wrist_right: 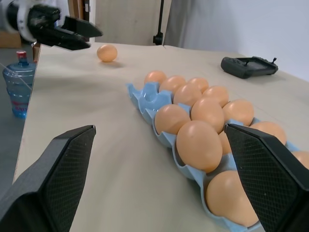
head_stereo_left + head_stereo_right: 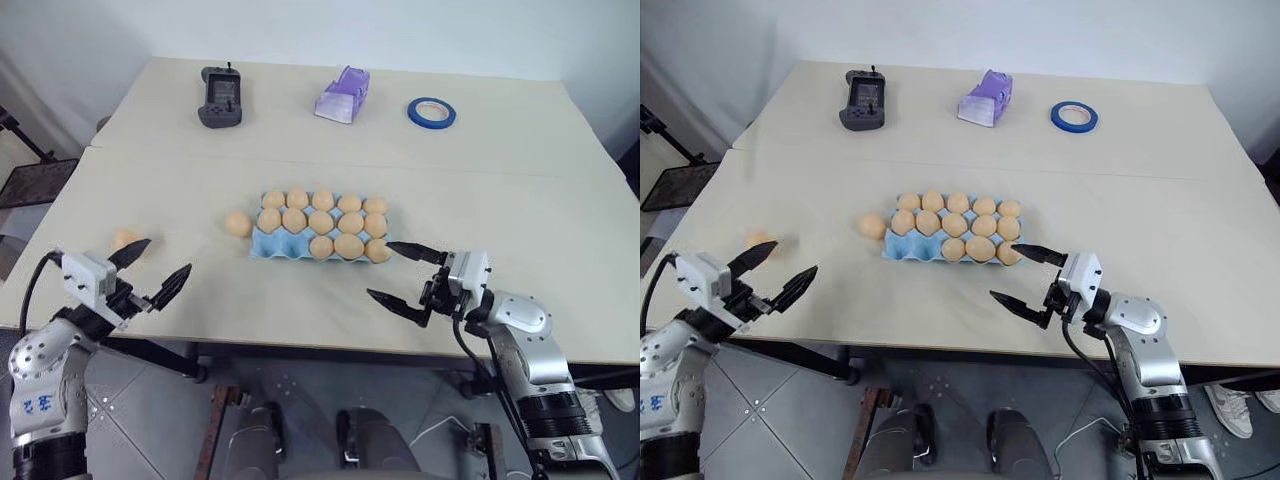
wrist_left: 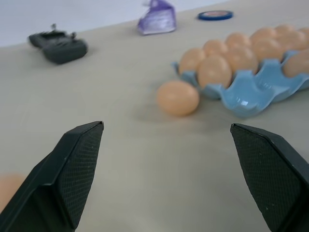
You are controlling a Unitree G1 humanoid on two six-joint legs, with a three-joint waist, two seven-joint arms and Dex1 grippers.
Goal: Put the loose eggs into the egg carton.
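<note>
1. The egg carton [image 2: 318,232] sits in the middle of the tabletop [image 2: 520,200], nearly full: 13 eggs fill its cups, and 2 cups at its near-left corner are bare blue.
2. 2 loose eggs remain. One egg [image 2: 238,224] lies on the tabletop just beside the carton's left end, perhaps touching its rim. The other egg [image 2: 124,240] lies well to the left, near the tabletop's left edge.
3. The step in hand looks like the move to the next pickup: both tools are empty, so nothing is being carried.
4. The left tool [image 2: 150,270] has its fingers spread wide and holds nothing. It hovers at the near-left of the tabletop, with the far-left egg just beyond its upper finger; in the head views that egg is blurred, so I cannot tell how close the finger is to it.
5. In the left wrist view the egg by the carton [image 3: 177,97] lies ahead, roughly between the 2 fingers but still well apart from them.
6. The right tool [image 2: 405,275] is also spread wide and empty, near the carton's near-right corner, apart from it.
7. My guess for the next move: the left tool takes one of the loose eggs with a gentle squeeze, then lowers it into a bare near-left cup.
8. The far things, a black controller [image 2: 220,97], a lilac object [image 2: 344,94] and a blue tape roll [image 2: 431,111], play no part.
</note>
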